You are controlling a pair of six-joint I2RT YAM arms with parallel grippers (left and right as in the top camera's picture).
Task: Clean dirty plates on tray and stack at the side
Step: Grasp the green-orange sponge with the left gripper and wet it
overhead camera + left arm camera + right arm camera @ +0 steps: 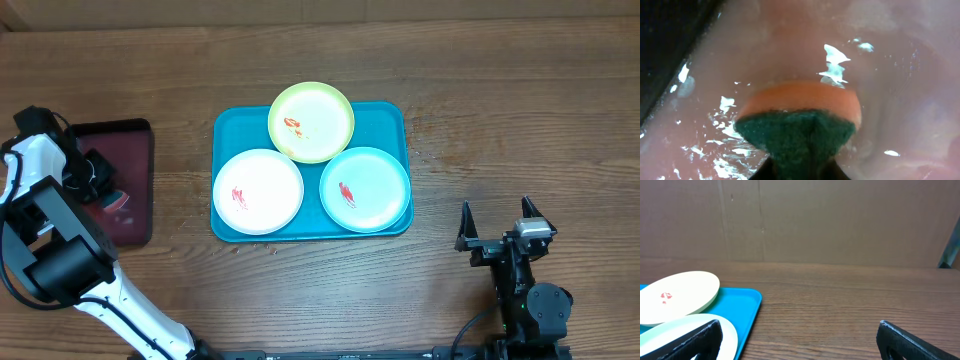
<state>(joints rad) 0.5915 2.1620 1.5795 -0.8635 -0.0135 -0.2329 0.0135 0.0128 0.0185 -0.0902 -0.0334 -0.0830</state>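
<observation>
Left wrist view: sponge (799, 117) pinched over the maroon tray (135, 150).
The left gripper (98, 182) squeezes the orange-and-green sponge between its jaws; the right gripper (497, 228) rests wide open and empty, right of the turquoise tray (226, 125), which holds three red-smeared plates (258, 191).

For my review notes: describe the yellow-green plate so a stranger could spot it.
Start at the turquoise tray on the wooden table, holding three round plates. The yellow-green plate lies at its far edge, overhanging the rim. Its neighbours, the white plate and the mint-blue plate, sit side by side along the near edge.
</observation>
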